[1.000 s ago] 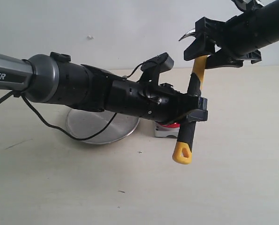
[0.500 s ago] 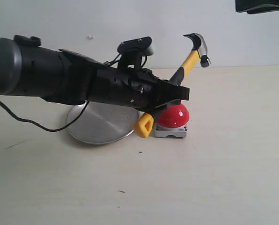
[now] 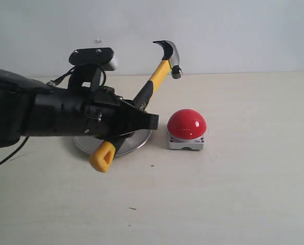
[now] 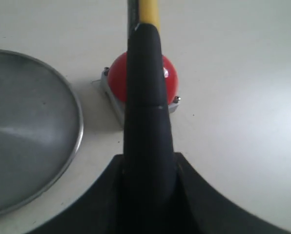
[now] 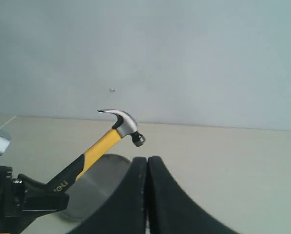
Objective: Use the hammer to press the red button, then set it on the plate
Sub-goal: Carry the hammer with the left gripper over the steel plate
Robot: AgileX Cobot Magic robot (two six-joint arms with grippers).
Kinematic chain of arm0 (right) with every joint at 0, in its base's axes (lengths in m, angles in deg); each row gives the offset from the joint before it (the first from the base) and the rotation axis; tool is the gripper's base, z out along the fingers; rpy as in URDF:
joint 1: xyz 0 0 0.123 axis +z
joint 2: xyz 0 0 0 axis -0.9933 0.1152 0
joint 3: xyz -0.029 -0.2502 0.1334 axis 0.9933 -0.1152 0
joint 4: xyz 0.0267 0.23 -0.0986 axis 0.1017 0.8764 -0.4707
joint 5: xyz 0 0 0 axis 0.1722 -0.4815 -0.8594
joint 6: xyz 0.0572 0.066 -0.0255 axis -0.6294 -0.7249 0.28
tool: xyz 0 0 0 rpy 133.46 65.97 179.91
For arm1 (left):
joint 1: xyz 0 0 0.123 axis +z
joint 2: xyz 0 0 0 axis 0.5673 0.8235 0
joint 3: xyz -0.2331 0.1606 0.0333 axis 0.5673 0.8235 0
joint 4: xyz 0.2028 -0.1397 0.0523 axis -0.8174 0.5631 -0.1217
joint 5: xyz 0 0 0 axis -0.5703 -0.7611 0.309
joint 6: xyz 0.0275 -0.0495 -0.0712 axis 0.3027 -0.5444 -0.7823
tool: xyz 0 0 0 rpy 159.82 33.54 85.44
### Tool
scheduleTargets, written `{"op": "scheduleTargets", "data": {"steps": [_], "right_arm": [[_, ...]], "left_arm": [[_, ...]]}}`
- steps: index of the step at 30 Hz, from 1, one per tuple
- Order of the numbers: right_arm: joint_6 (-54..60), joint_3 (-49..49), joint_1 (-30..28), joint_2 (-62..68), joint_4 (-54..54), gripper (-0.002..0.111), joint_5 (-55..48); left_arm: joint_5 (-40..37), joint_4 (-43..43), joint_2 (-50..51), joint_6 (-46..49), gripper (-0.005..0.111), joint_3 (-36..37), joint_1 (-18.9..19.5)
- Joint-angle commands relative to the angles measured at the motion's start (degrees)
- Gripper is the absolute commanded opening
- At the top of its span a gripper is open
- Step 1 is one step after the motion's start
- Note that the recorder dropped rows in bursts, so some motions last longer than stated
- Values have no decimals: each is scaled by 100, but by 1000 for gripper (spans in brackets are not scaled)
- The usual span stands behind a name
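My left gripper (image 3: 142,122) is shut on the black grip of the hammer (image 3: 157,76). The hammer slants up to the right, steel head (image 3: 170,53) in the air left of and above the red button (image 3: 186,124), yellow looped end (image 3: 102,156) low at the front. The red button sits on its grey-white base on the table, apart from the hammer. In the left wrist view the handle (image 4: 148,97) runs out over the button (image 4: 169,78). The silver plate (image 3: 139,140) lies behind my left arm, mostly hidden; its rim (image 4: 77,131) shows beside the button. My right gripper (image 5: 147,163) is shut and empty, out of the exterior view.
A pale table (image 3: 244,194) spreads in front of and right of the button. A light wall (image 3: 233,30) stands behind. My left arm (image 3: 40,117) with its wrist camera (image 3: 93,58) covers the left side of the scene.
My left gripper has pulled the hammer leftward, away from the button, which is now fully uncovered. The right arm has left the exterior view.
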State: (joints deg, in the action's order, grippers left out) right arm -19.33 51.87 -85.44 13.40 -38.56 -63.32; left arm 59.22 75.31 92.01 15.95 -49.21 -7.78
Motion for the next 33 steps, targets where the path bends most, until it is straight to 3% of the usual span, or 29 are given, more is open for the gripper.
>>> {"op": "scheduleTargets", "data": {"steps": [1, 6, 8, 14, 18, 28, 33], "right_arm": [[645, -842, 10, -882, 600, 0, 724], [1548, -1872, 10, -1881, 1654, 0, 1671], [1612, -2215, 10, -2227, 1706, 0, 1789], [1559, -3044, 10, -2636, 1914, 0, 1987], [1559, -3533, 10, -2636, 1979, 0, 2244], [1399, -3891, 10, -2636, 2020, 0, 2030], [1399, -3891, 10, -2636, 2020, 0, 2030]], "left_arm": [[575, -11, -567, 147, 0, 405, -139], [921, -27, -945, 150, 0, 694, -427], [1040, -63, -997, 150, 0, 697, -655], [2357, -78, -1010, 88, 0, 697, -1510], [2409, -144, -976, -123, 0, 697, -1799], [2487, -188, -629, -325, 0, 697, -1886], [3009, -845, -986, -768, 0, 623, -1886]]}}
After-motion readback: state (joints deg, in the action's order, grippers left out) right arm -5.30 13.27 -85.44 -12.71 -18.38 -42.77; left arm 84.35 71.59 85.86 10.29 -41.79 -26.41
